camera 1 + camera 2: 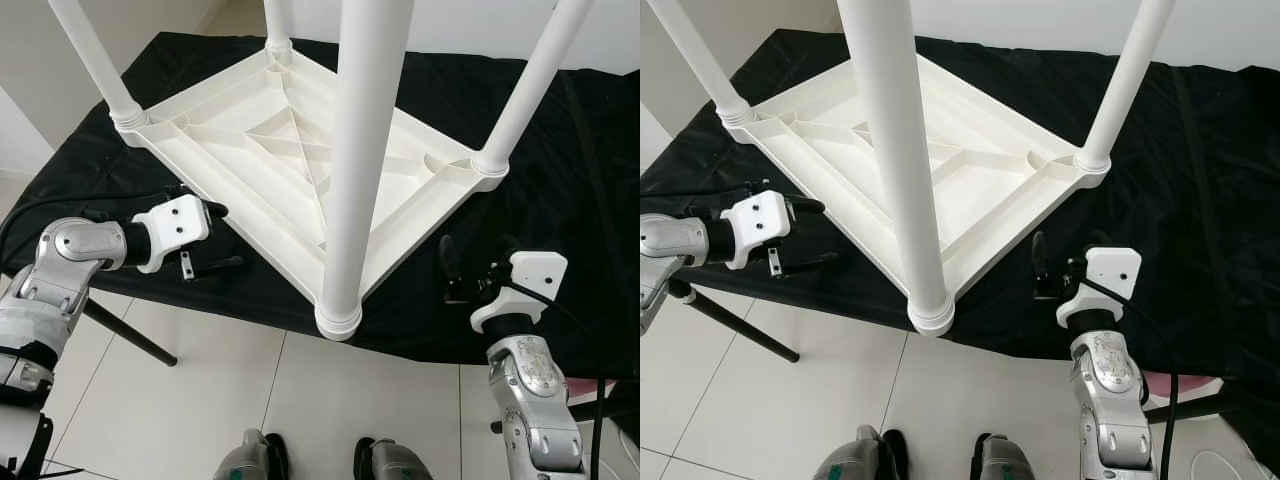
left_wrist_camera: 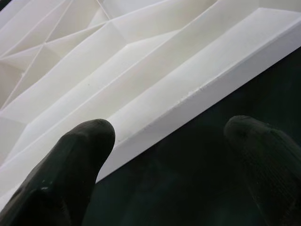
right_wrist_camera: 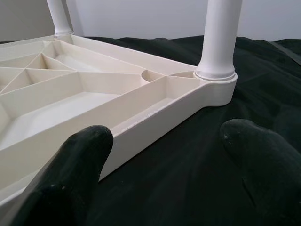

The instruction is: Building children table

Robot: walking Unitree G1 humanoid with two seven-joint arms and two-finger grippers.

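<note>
White plastic kids' table [image 1: 300, 150] lay upside down on the black-draped table [image 1: 590, 180], all four legs up — it sat between both open, empty end effectors, left one [image 1: 218, 236] and right one [image 1: 472, 262] each just beside a near edge.

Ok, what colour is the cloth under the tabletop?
Black cloth, clearest in the left eye view.
</note>
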